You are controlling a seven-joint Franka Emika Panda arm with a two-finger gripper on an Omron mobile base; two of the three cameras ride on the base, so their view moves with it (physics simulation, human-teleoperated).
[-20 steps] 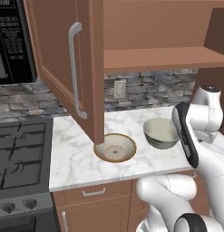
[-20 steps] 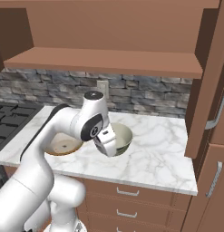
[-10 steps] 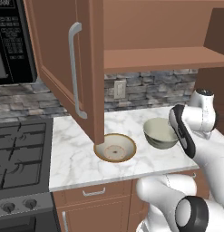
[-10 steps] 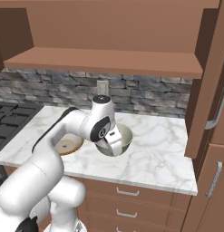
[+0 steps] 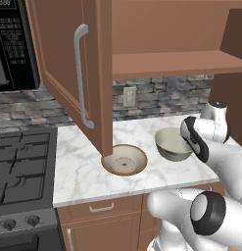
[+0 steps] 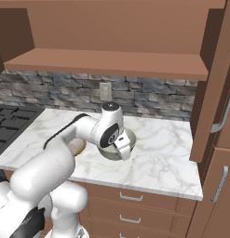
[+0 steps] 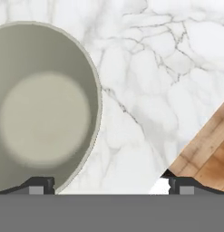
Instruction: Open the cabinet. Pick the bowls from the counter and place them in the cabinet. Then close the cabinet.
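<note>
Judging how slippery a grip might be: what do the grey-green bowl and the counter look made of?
Grey-green bowl: probably glazed ceramic, smooth, with a pale matte inside and a thin rim. Counter: polished marble by its look, white with grey veins.

On the counter (image 5: 83, 166), the shallow bowl (image 5: 124, 160) is set left of the deeper bowl (image 5: 172, 144), below the opened cabinet (image 5: 161, 63).
</note>
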